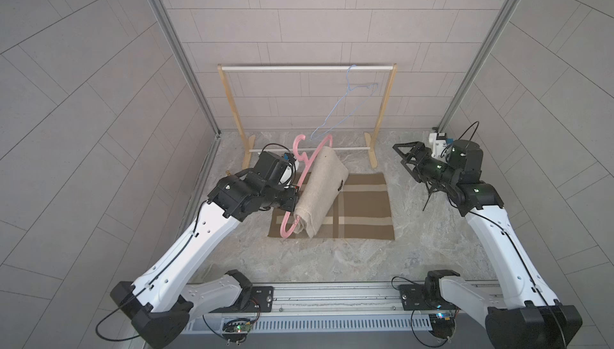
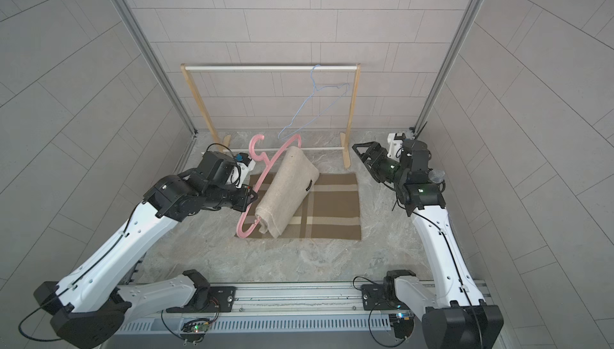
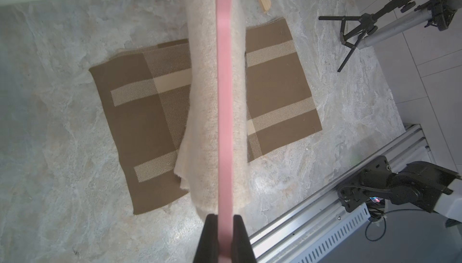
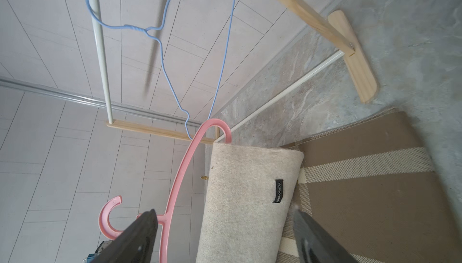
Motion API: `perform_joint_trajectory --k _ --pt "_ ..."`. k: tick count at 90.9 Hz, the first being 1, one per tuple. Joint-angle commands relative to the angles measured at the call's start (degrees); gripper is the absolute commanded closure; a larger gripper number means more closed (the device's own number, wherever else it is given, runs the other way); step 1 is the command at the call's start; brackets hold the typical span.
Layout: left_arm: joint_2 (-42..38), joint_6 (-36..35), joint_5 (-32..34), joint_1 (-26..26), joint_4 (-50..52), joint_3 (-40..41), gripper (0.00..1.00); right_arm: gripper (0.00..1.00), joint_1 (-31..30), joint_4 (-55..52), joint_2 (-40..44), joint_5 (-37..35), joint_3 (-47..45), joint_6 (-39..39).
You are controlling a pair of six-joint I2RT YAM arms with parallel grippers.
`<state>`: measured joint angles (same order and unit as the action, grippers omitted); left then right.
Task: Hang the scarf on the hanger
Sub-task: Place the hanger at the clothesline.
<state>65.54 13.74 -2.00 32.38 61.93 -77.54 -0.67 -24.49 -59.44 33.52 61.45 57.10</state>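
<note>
A pink plastic hanger (image 1: pixel 284 226) (image 2: pixel 241 229) is held tilted above the table, hook toward the rack. My left gripper (image 1: pixel 294 196) (image 3: pixel 225 218) is shut on its upper arm (image 3: pixel 225 99). A beige scarf (image 1: pixel 320 191) (image 2: pixel 285 191) with a small black label is draped over the hanger's lower bar, both halves hanging down (image 4: pixel 245 199). My right gripper (image 1: pixel 400 155) (image 2: pixel 358 154) (image 4: pixel 223 210) stands open at the right, apart from the scarf and facing it, with nothing between its fingers.
A brown checked cloth (image 1: pixel 365 211) lies flat on the marble table under the scarf. Behind stands a wooden rack (image 1: pixel 385 105) with a white rail carrying a blue wire hanger (image 1: pixel 345 105). A metal rail (image 1: pixel 332 297) runs along the front edge.
</note>
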Motion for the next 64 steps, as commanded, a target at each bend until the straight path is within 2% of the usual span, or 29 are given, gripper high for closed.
perform_joint_trajectory --k 1,19,27,45,64 --pt "0.58 -1.62 -7.56 -5.56 3.54 -0.16 1.0 0.1 0.98 -2.09 1.25 -0.22 -1.14 -2.16" --pt "1.78 -4.13 -8.84 -17.47 2.34 -0.18 1.0 0.08 1.67 -2.82 1.54 -0.03 -1.68 -3.27" --pt "3.04 -5.3 -9.52 -20.62 1.95 -2.8 1.0 0.06 1.81 -3.05 1.54 -0.08 -1.75 -3.98" --pt "5.25 -6.89 -7.96 -23.87 -1.46 -10.13 1.0 0.0 2.07 -3.87 1.78 -0.6 -1.64 -6.01" --pt "11.66 -10.78 -6.47 -26.15 0.56 -22.27 1.0 0.0 2.25 -5.5 2.32 -0.85 -1.16 -8.49"
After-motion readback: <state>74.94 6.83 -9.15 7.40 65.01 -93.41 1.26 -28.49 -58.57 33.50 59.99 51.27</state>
